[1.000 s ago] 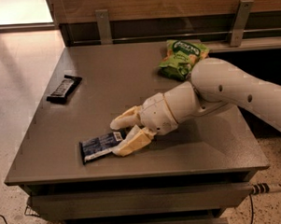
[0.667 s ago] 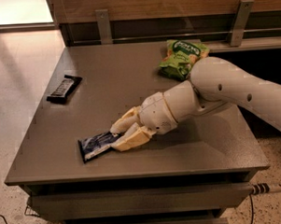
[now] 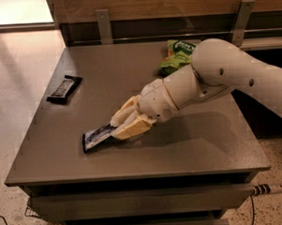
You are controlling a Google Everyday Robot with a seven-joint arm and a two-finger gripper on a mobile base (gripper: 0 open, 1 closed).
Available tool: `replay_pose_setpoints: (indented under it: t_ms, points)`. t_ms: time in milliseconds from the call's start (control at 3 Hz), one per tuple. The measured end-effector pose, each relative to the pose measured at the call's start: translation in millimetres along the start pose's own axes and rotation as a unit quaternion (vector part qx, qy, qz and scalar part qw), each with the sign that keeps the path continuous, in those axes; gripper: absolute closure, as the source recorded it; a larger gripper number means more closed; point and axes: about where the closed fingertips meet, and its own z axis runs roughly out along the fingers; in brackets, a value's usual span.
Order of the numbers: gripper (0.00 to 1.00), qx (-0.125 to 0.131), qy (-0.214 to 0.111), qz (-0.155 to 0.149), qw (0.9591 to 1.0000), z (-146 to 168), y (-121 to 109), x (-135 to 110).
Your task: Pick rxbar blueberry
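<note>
The rxbar blueberry (image 3: 97, 137) is held just above the near-left part of the tabletop (image 3: 106, 78), close to the front edge. Its long axis runs from near-left to far-right, almost in line with the forearm that reaches in from the right. The hand (image 3: 124, 124) sits at the bar's right end. Its two pale fingers are drawn close together, one on the far side and one on the near side, with that end of the wrapper caught between them. Only the left part of the bar shows, pointing away from the hand to the left. The bar seems to have just come off the surface, so the grip looks made and the lift begun. How firm the hold is I cannot tell. The next move probably turns on rising straight up without the thin wrapper sliding out along its own length. A smaller black bar (image 3: 64, 88) lies well apart at the far left, and a green chip bag (image 3: 178, 54) sits at the far right behind the arm (image 3: 233, 73). No open container stands on the tabletop.
</note>
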Motion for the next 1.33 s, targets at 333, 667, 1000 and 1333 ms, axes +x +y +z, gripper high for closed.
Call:
replay_pose_setpoints:
  t_ms: [333, 667, 1000, 1333]
  points:
    - [1.0, -0.009, -0.007, -0.027, 0.9996, -30.6, -20.3, -35.9]
    - [1.0, -0.011, -0.014, -0.042, 0.999, -45.9, -28.5, -51.6]
    - [1.0, -0.003, -0.029, -0.061, 0.9977, -63.0, -31.5, -65.1]
    - [1.0, 0.012, -0.039, -0.081, 0.9959, -81.6, -31.2, -78.0]
